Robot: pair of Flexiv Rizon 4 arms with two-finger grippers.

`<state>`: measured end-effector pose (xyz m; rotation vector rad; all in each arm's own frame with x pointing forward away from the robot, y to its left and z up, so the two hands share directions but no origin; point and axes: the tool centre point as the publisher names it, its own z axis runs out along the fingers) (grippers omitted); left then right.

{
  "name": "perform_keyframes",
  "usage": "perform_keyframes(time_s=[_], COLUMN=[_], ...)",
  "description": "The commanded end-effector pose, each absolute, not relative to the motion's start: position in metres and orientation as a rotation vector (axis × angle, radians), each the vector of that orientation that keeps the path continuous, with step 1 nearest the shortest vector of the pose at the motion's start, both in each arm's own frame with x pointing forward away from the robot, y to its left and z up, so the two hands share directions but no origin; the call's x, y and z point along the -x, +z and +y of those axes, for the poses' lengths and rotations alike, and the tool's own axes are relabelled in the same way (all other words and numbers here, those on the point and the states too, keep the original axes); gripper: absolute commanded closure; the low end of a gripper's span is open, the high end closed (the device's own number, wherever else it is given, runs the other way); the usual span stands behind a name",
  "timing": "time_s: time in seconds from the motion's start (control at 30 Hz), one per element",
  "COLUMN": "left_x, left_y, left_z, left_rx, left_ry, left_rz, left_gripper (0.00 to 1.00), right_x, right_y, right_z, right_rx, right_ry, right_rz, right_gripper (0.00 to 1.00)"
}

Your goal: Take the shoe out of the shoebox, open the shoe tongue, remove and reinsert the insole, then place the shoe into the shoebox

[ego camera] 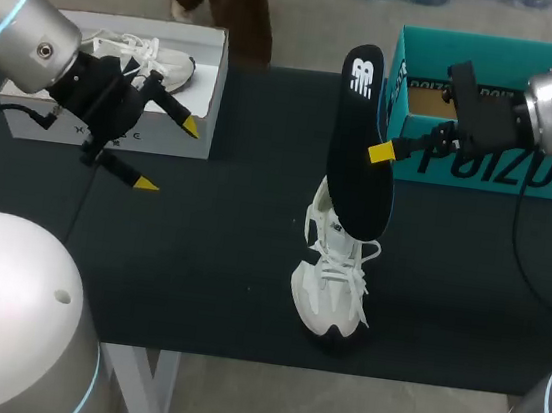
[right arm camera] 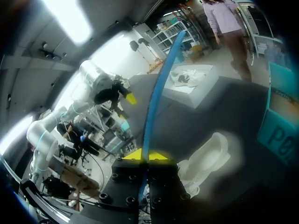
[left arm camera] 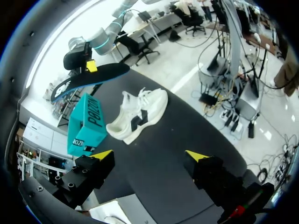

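A white sneaker [ego camera: 333,279] stands on the black table mat, toe toward the front edge; the left wrist view shows this sneaker [left arm camera: 138,114] lying ahead of the open fingers. My right gripper [ego camera: 383,151] is shut on a dark insole [ego camera: 364,142] with a blue underside, holding it by its side edge above the shoe's heel. In the right wrist view the insole [right arm camera: 161,84] runs up from between the closed yellow tips [right arm camera: 147,155], with the sneaker [right arm camera: 205,161] below it. My left gripper [ego camera: 166,155] hangs open and holds nothing, in front of the white box. The teal shoebox [ego camera: 491,97] stands open at the back right.
A white box [ego camera: 120,82] at the back left holds another white sneaker [ego camera: 148,58]. The teal shoebox [left arm camera: 86,123] sits to the left of the shoe in the left wrist view. Bare mat lies between the two arms.
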<state>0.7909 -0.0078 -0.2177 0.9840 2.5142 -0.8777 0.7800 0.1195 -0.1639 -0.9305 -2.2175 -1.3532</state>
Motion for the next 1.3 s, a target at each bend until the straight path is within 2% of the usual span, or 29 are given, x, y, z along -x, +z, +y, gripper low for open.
perform_keyframes(time_s=[0.03, 0.5, 1.07, 1.3], left_x=[-0.791, -0.791, -0.791, -0.791], left_y=[-0.217, -0.217, -0.217, -0.217], left_z=[-0.008, -0.008, -0.008, -0.008], left_rx=[-0.985, -0.985, -0.985, -0.985], left_ry=[-0.872, -0.872, -0.872, -0.872], left_rz=[2.519, 2.519, 2.519, 2.519], left_gripper=[0.00, 0.00, 0.00, 0.00], right_x=[-0.780, -0.780, -0.855, -0.878], right_y=[-0.164, -0.164, -0.204, -0.207], right_z=[0.120, 0.120, 0.116, 0.114], right_rx=[0.933, 0.933, 0.894, 0.907], right_ry=[-1.352, -1.352, -1.441, -1.515], right_rz=[-2.219, -2.219, -2.157, -2.153], right_gripper=[1.00, 1.00, 1.00, 1.00])
